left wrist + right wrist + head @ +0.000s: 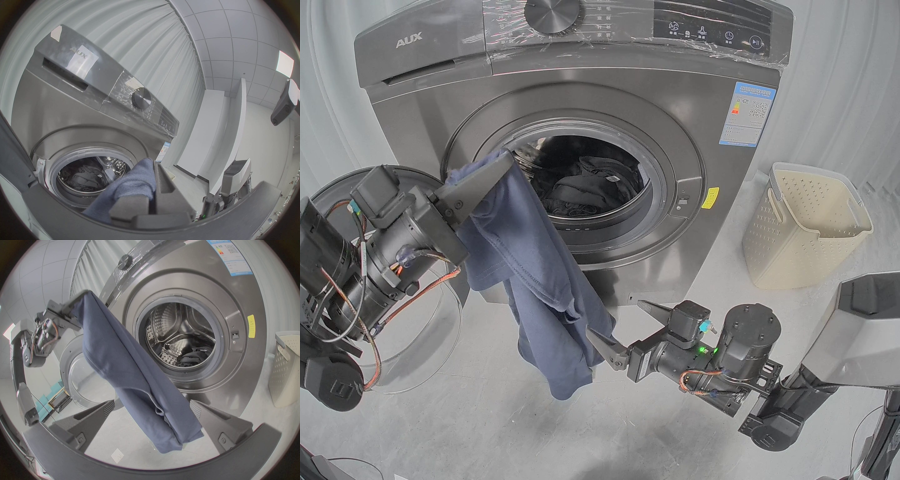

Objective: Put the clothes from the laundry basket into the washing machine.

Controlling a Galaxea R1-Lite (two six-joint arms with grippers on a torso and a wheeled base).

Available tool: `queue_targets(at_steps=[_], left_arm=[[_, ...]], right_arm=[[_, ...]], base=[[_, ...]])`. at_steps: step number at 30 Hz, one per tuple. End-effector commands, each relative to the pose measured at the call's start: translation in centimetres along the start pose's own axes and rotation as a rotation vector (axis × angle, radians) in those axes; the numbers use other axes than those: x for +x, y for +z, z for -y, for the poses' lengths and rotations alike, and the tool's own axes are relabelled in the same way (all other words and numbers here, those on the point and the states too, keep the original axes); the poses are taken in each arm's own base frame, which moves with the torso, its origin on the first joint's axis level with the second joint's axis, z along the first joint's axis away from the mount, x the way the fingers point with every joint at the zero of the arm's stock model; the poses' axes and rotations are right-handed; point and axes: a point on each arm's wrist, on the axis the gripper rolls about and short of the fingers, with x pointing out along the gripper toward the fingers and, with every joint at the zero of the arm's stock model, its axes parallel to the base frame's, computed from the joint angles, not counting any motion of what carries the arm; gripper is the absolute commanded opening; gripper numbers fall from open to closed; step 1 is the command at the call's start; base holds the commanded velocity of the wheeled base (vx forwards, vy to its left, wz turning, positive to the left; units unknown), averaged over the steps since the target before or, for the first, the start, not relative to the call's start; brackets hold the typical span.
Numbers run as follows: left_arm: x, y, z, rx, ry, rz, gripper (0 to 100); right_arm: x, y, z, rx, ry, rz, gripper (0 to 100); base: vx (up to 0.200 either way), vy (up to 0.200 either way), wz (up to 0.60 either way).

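Blue garment (544, 275) is up in the air, pinched at its top edge by the left end effector (499, 167), which is clamped shut on it just left of the washing machine (650, 106) opening. The cloth hangs long, in front of the drum mouth but not inside. Dark clothes (590, 184) already lie in the drum, so part of the job looks done. The right end effector (614, 319) sits low and near, fingers spread wide beside the hem, holding nothing. The laundry basket (794, 250) stands far right on the floor; I see no cloth in it, though its bottom is hidden. This may be the last piece.
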Motion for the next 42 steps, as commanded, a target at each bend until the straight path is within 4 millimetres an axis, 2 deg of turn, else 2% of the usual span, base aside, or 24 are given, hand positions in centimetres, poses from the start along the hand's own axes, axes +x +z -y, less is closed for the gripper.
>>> queue_targets(at_steps=[1,12,19,23,34,42], left_arm=[[-0.4,1.6,0.8,0.015,-0.023,0.045,0],[-0.5,1.8,0.9,0.018,-0.028,0.051,0],[-0.7,2.4,1.2,0.018,-0.042,0.066,0],[-0.8,2.4,1.3,0.019,-0.046,0.066,0],[-0.9,2.3,1.3,0.014,-0.045,0.060,0],[-0.9,2.1,1.2,0.003,-0.042,0.053,0]], right_arm=[[0.9,-2.1,0.9,-0.004,-0.021,-0.050,100],[3.4,-5.0,1.5,-0.006,-0.026,-0.085,100],[5.7,-7.1,2.2,-0.005,-0.054,-0.099,100],[6.5,-7.3,2.3,-0.004,-0.058,-0.106,100],[11.1,-8.0,2.2,-0.002,-0.059,-0.115,100],[10.7,-8.3,0.3,0.002,-0.018,-0.125,100]], base=[[0.000,0.000,0.00],[0.000,0.000,0.00],[0.000,0.000,0.00],[0.000,0.000,0.00],[0.000,0.000,0.00],[0.000,0.000,0.00]])
